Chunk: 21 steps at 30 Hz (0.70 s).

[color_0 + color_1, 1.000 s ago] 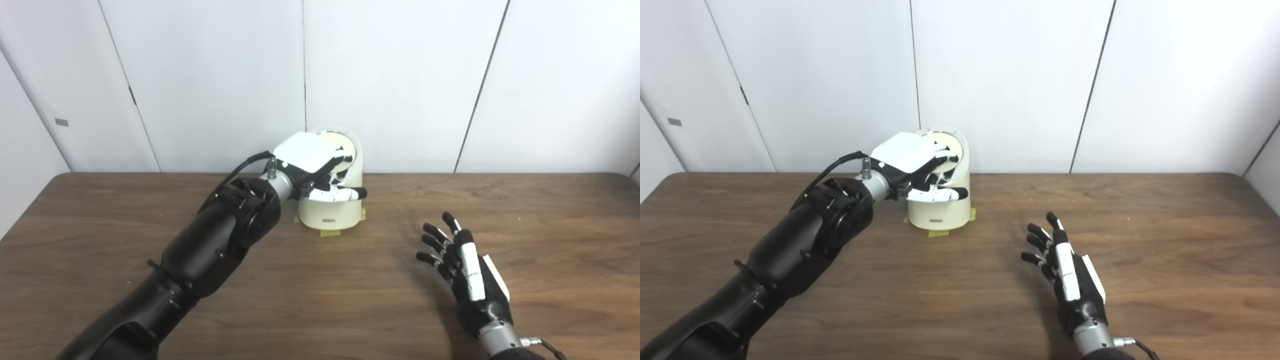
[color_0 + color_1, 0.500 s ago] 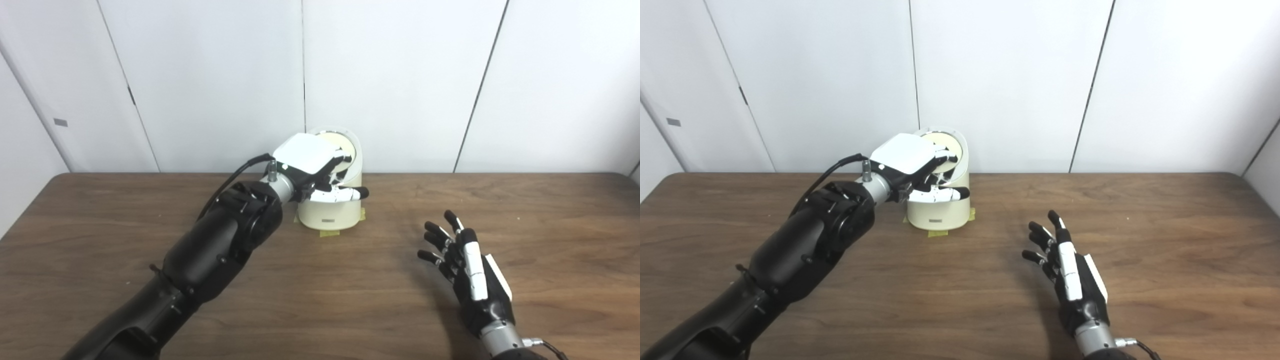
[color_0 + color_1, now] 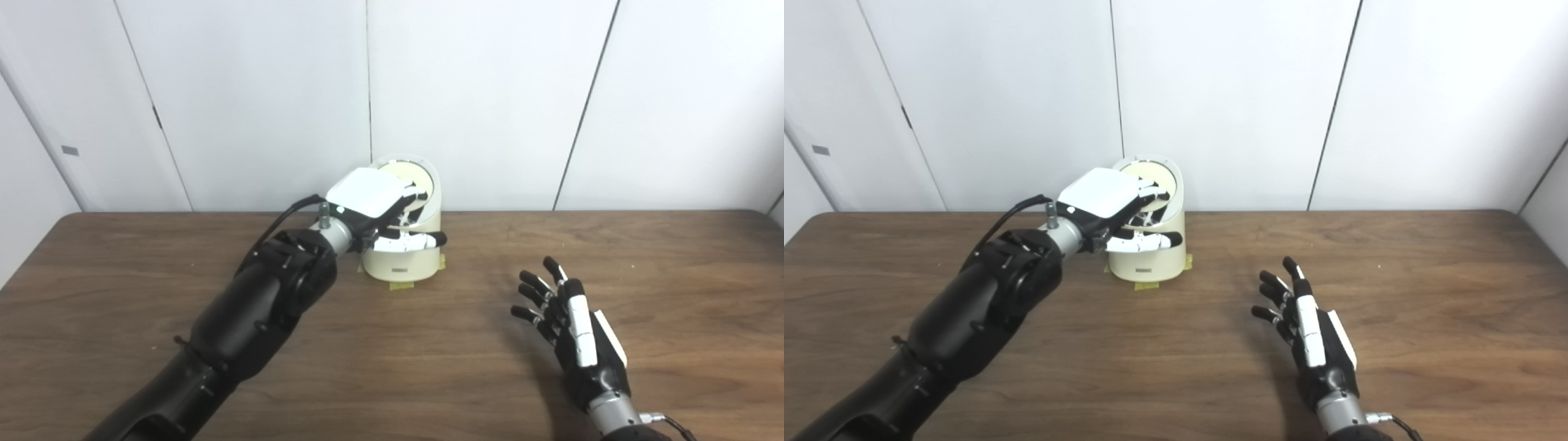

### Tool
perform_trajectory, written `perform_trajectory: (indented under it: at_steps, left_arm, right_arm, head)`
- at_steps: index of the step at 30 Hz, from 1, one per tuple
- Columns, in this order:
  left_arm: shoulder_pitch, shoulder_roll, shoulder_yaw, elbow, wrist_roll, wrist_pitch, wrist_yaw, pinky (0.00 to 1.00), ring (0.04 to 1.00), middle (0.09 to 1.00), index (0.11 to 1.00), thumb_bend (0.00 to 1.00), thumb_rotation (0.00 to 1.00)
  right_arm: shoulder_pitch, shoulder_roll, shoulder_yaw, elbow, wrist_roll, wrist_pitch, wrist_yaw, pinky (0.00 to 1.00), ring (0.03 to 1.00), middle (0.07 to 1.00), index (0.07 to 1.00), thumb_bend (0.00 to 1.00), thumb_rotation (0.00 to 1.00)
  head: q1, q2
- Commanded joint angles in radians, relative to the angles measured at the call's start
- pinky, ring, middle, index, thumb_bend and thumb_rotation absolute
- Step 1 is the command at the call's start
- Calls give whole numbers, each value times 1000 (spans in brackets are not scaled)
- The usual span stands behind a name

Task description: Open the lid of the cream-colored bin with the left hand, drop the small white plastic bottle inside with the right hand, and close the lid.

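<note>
The cream-colored bin [image 3: 401, 264] stands at the back of the table near the wall. Its round lid [image 3: 424, 176] is shut, with the outer face showing. My left hand [image 3: 375, 203] is over the bin's mouth, fingers spread over the lid's outer face and thumb stretched across the front rim, not clamped on anything. Low over the table to the right, well apart from the bin, my right hand [image 3: 574, 331] is open and empty with its fingers spread. No small white bottle shows in either view; the shut lid hides the bin's inside.
The brown wooden table [image 3: 429, 367] runs up to white wall panels [image 3: 490, 92] close behind the bin. Bits of yellow tape [image 3: 397, 286] stick out under the bin's base. My black left forearm [image 3: 263, 300] crosses the table's left half.
The camera has shifted slightly. My right hand stayed nearly in place. The left hand stays on the shut lid, with no clear change in the lid's tilt.
</note>
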<state>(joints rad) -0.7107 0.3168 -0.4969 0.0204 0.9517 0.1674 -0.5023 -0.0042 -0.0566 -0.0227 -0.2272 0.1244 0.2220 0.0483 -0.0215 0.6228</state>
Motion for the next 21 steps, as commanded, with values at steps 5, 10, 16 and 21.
perform_trajectory:
  at_steps: [5,10,16,21]
  left_arm:
    - [53,9,73,1,-71,-77,126,866,897,907,893,513,914]
    - [90,-6,141,-24,-95,-140,279,829,874,885,873,456,794]
    - [147,-28,230,-113,-140,-136,332,838,889,888,884,408,764]
    - [217,-35,280,-220,-168,-86,304,819,895,895,889,410,857]
  right_arm:
    - [-31,-3,-4,-12,8,-25,9,729,870,880,983,523,1000]
    - [-33,-3,-4,-4,15,-23,12,706,857,876,984,537,1000]
    - [-38,-2,0,9,11,-33,15,700,860,877,979,556,1000]
    - [-41,3,3,9,12,-29,15,706,867,884,977,561,1000]
  head:
    - [9,1]
    - [12,-1]
    - [16,-2]
    - [19,-1]
